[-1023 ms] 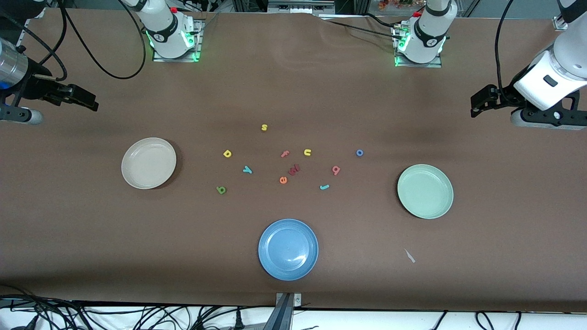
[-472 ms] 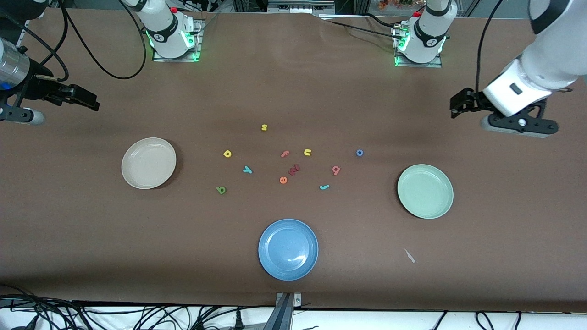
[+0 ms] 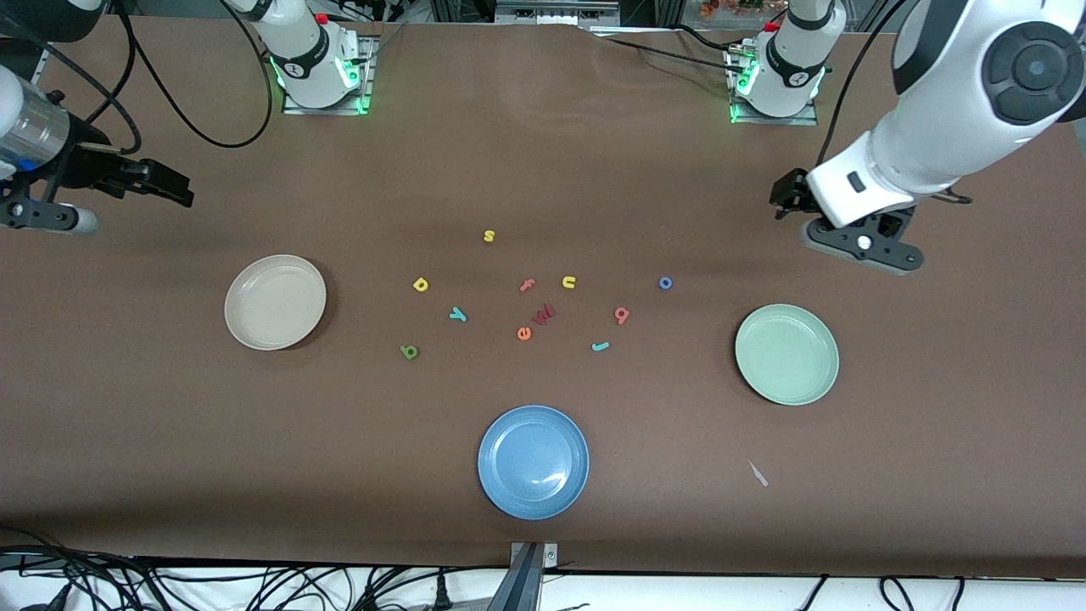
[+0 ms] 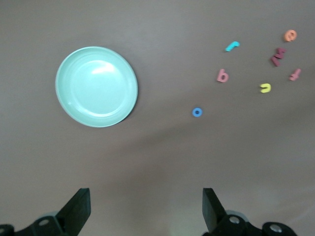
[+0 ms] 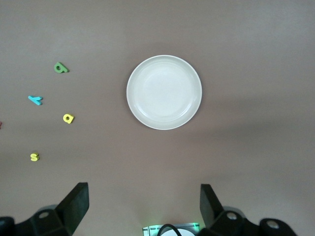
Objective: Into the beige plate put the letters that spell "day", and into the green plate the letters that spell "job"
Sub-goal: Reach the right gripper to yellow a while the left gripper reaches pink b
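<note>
Nothing is sorted yet: the green plate [image 3: 786, 355] at four o'clock and the beige plate [image 3: 275, 302] at nine o'clock lie bare. All six wanted letters lie loose mid-table between them: the green d [image 3: 410, 351], teal j [image 3: 600, 346], teal y [image 3: 458, 315], pinkish-red b [image 3: 622, 315], yellow a [image 3: 421, 285] and blue o [image 3: 665, 283]. Farthest up, the left gripper [image 3: 782, 197] hangs spread at two o'clock over bare table, and the right gripper [image 3: 174, 188], also spread, waits at ten o'clock.

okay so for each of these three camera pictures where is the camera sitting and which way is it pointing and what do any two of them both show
Front view: high across the table, facing both bases; shows both arms, the left gripper and right gripper open over bare table.
Left wrist view: on the left wrist, looking down at the green plate and blue o; its own fingertips show.
Right wrist view: on the right wrist, looking down at the beige plate; its own fingertips show.
Shared: front and left wrist views both show the green plate.
</note>
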`<state>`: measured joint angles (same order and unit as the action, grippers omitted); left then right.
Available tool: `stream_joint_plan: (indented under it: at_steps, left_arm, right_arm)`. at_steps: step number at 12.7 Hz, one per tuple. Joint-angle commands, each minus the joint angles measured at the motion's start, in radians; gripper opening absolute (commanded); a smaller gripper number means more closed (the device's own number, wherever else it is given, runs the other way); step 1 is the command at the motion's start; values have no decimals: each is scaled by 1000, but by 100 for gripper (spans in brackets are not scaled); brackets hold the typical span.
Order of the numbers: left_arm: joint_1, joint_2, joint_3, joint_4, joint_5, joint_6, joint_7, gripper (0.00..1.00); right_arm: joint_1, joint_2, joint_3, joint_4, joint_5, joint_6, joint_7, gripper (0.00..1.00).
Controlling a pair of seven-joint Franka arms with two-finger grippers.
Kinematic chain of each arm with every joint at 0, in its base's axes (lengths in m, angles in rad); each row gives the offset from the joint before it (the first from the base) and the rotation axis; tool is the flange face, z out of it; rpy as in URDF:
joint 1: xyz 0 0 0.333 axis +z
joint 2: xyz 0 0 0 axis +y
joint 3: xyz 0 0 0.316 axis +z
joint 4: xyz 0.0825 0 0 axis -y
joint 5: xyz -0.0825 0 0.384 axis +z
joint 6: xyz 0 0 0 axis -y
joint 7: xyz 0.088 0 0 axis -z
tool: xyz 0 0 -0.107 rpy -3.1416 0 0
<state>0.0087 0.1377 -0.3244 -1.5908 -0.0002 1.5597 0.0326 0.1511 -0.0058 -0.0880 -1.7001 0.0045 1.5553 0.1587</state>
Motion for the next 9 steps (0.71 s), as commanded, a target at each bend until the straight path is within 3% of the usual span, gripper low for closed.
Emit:
stream_joint_plan:
  at_steps: [1,5,9]
  left_arm:
    - [-1,86,-57,93,12,-14,36,100]
    - [-13,192,-123,149,20,41,62,100]
    - [-75,296,-123,144,78,170,62,100]
  right_arm:
    - [8,15,59,4,5,17,19,100]
    - [12,26,131,-15,8,51,119,100]
    - [47,61,134,-45,8,40,122,100]
